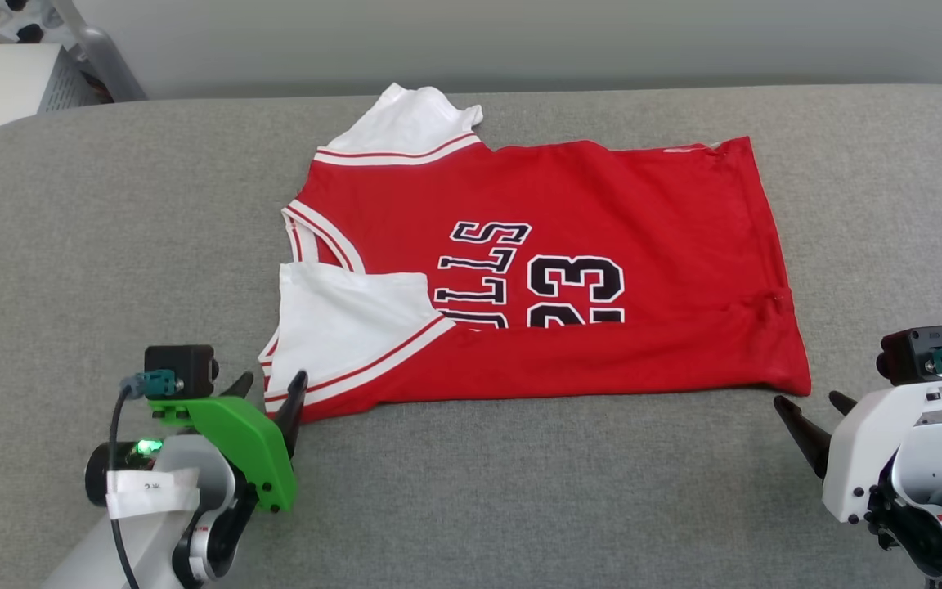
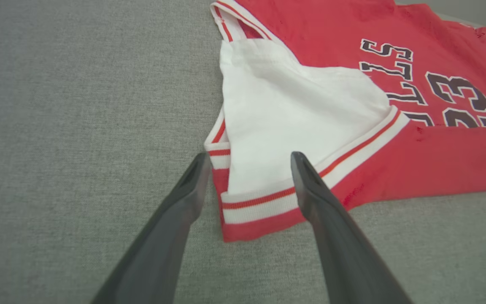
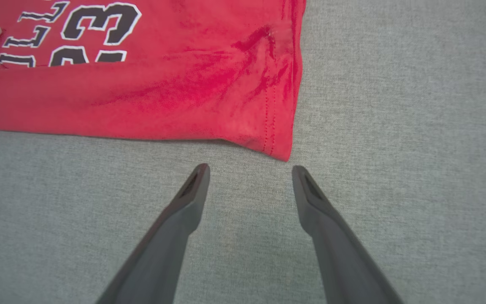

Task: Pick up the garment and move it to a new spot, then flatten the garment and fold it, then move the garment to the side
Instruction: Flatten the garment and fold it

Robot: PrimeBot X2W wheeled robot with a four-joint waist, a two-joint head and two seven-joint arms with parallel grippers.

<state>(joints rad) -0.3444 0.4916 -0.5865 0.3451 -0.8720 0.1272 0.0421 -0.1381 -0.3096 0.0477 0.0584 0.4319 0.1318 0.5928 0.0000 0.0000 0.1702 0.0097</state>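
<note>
Hidden / cut off:
- The garment (image 1: 602,204) lies across the middle of the grey-covered tabletop (image 1: 70,245), collar toward the robot's left and hem toward its right.
- Its near long edge is folded up over the front. The fold cuts off the lower part of the black lettering and of the "23".
- The near white sleeve (image 2: 293,105) lies folded onto the chest beside the lettering.
- The far white sleeve (image 1: 410,123) sticks out past the far edge of the red cloth.
- Both arms run out of the head view at the bottom.

Edges and room:
- The left end effector (image 2: 249,155) is spread wide and holds nothing. Its fingers stand either side of the striped trim at the near-left corner. Whether the tips touch the cloth, I cannot tell.
- The right end effector (image 3: 250,167) is also spread wide and empty. Its tips are just short of the near-right hem corner (image 3: 283,152), over bare grey.
- There is open grey cover to the left, to the right and on the near side of the shirt. A narrower strip runs behind it to the tabletop's far edge.

Surroundings:
- A white vented unit (image 1: 5,82) stands beyond the rounded far-left corner, off the tabletop. Its details are hard to make out.
</note>
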